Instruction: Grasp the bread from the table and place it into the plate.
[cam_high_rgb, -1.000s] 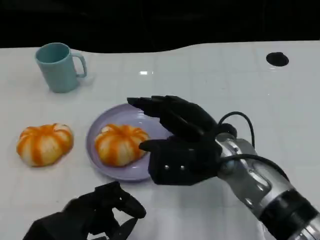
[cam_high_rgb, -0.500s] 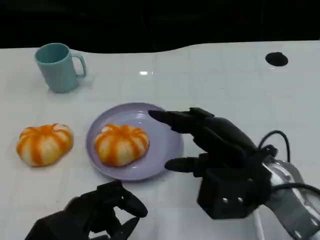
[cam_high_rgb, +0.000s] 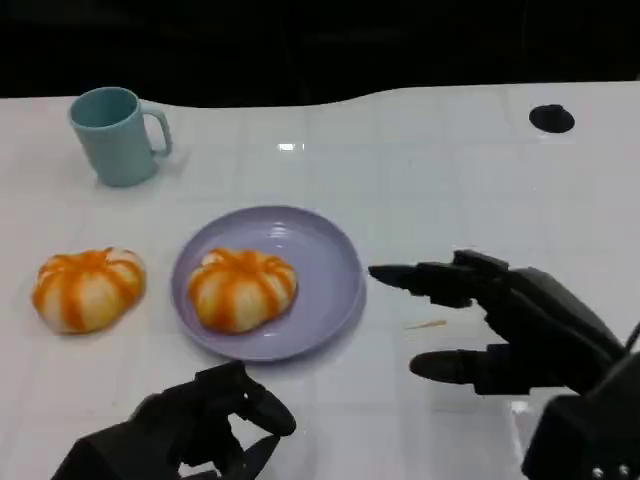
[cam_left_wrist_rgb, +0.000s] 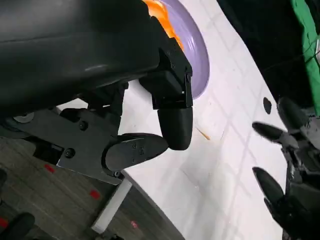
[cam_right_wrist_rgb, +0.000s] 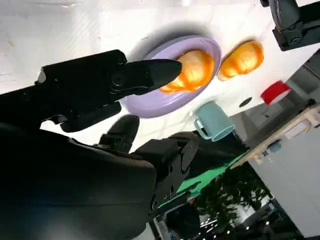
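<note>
Bread (cam_high_rgb: 242, 289) on plate (cam_high_rgb: 335, 262), unlabeled

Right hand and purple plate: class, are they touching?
Apart. In the head view, bare white table separates the right hand from the purple plate rim.

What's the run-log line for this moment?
bread: on plate | right hand: empty, beside plate | left hand: curled, empty

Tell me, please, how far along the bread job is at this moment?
Done: one bread sits on the purple plate. In hand: nothing; the right robot hand hovers open beside the plate, and the left robot hand is curled near the table edge, holding nothing. Left: a second bread lies on the table, left of the plate, if it must go too.
</note>
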